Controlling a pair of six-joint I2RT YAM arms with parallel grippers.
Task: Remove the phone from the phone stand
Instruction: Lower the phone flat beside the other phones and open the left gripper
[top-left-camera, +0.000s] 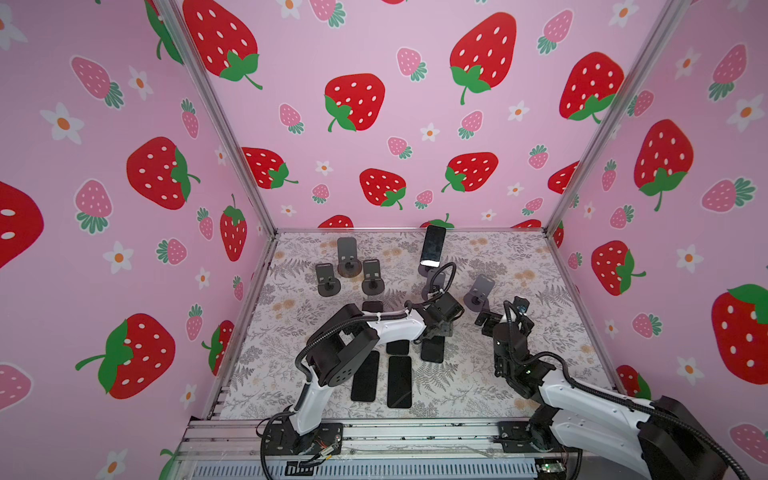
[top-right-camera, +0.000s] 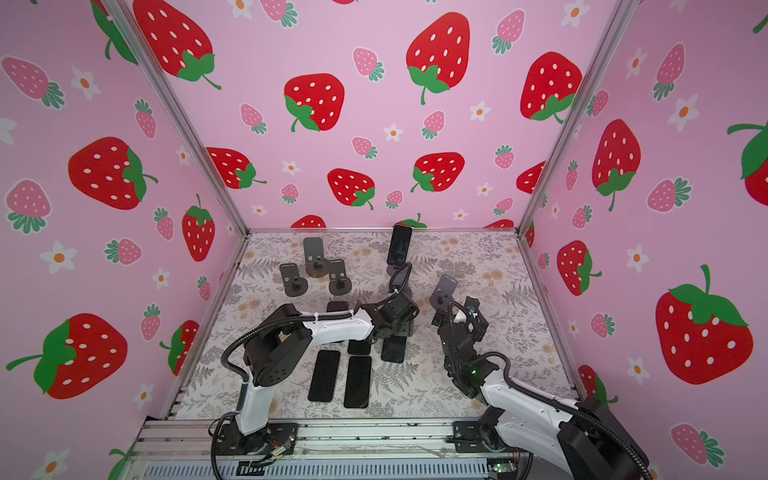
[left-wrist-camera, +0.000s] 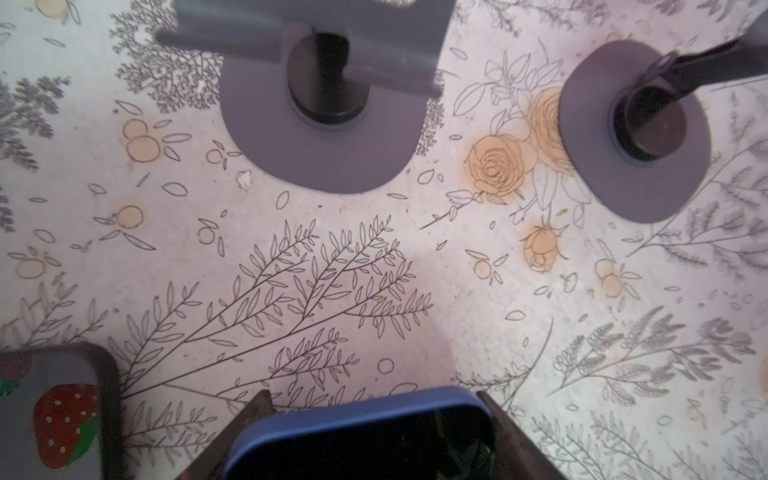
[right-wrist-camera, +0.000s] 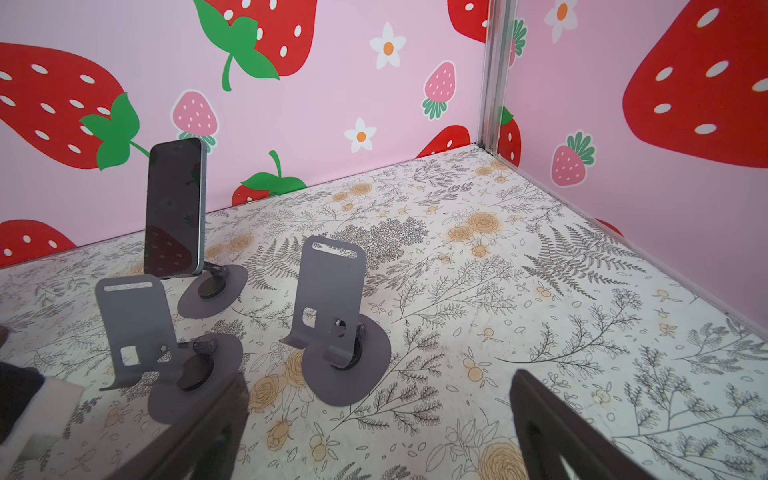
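Low over the bench (top-left-camera: 465, 374), left fingers (left-wrist-camera: 249, 415) clasp a blue-cased phone (left-wrist-camera: 361, 432) among flat-lying phones (top-left-camera: 399, 380), right fingers (right-wrist-camera: 532, 411) gape empty; the last phone (right-wrist-camera: 174, 216) on its stand (right-wrist-camera: 212, 291) likely needs lifting next.

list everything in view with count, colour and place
upright phone: one, dark, on the rearmost stand
blue-edged phone: one, dark screen, between the left jaws
flat phones: at least three, black, front middle of the table
stands: six, grey, three back left, three right of middle
table: one, floral print
walls: three, pink with strawberries
left gripper: one, dark, jaws on the blue-edged phone
right gripper: one, dark, jaws open, near the right stands
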